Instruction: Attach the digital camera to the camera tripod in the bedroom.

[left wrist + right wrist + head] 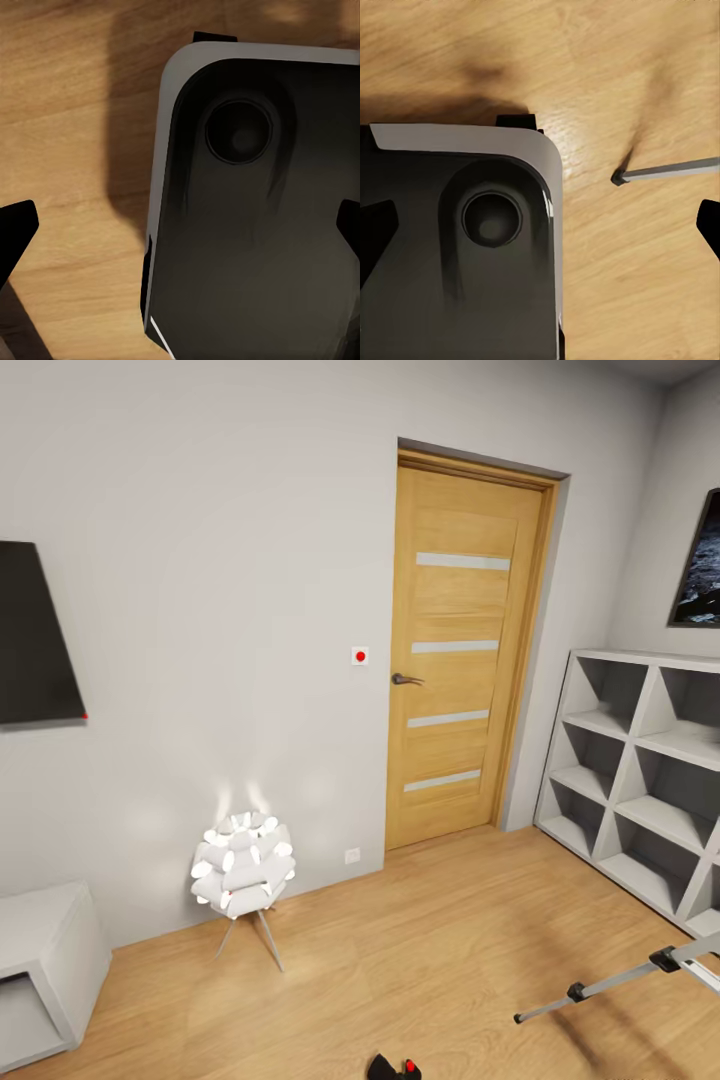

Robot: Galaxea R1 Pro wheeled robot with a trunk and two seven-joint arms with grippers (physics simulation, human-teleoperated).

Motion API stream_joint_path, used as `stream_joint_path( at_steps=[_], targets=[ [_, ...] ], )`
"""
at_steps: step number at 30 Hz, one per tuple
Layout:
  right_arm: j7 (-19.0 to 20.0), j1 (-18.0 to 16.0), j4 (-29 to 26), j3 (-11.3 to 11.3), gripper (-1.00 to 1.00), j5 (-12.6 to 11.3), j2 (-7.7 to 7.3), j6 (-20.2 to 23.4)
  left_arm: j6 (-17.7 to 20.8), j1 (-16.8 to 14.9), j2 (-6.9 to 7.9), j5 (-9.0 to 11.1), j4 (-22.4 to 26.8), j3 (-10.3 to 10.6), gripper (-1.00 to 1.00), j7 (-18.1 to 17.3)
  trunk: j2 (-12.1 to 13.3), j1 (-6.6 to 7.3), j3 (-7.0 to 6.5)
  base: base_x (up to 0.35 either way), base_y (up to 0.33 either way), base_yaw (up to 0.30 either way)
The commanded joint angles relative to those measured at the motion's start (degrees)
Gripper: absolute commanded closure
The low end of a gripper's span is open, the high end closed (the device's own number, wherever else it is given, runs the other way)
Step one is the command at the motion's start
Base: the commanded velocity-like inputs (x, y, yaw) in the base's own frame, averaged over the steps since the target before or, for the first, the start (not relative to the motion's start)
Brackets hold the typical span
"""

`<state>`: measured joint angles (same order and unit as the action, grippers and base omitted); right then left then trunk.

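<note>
Base (247, 225): glossy black, rounded corners, pale grey rim, round recess. Claw fingertips (16, 229) black.

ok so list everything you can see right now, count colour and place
oak door with frosted strips: one, honey wood, back wall
grey cube shelving: one, pale grey, right wall
white petal floor lamp: one, lit, by back wall
dark wall screen: one, black, left
dark framed picture: one, right wall
grey low cabinet: one, bottom left
silver tripod leg with black foot: one, lower right, above the plank floor
small black camera with red button: one, bottom edge
robot base: black, grey-rimmed
gripper fingers: black, spread apart, both wrist views
</note>
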<state>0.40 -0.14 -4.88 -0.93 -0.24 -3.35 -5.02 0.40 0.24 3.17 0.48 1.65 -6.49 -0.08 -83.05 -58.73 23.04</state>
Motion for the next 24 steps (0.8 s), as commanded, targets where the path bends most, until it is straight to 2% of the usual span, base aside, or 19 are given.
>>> stream_joint_path(
  at_steps=[1, 9, 24],
  targets=[
    [0.0, 0.0, 0.0, -0.1, -1.00, 0.0, 0.00, -0.2, 0.0, 0.0, -0.01, 0.0, 0.1, -0.4, -1.00, 0.0, 0.0, 0.00, 0.05, 0.005, -0.002, -0.075],
    [0.1, 0.0, 0.0, 0.0, -1.00, 0.0, 0.01, -0.2, 0.0, 0.0, -0.01, 0.0, 0.1, -0.4, -1.00, 0.0, 0.0, 0.00, 0.05, 0.002, -0.001, -0.159],
    [0.0, 0.0, 0.1, 0.3, -1.00, 0.2, -0.06, -0.3, 0.0, 0.0, -0.01, 0.0, 0.1, -0.3, -1.00, 0.0, 0.0, 0.00, 0.05, 0.000, 0.000, -0.011]
  ],
)
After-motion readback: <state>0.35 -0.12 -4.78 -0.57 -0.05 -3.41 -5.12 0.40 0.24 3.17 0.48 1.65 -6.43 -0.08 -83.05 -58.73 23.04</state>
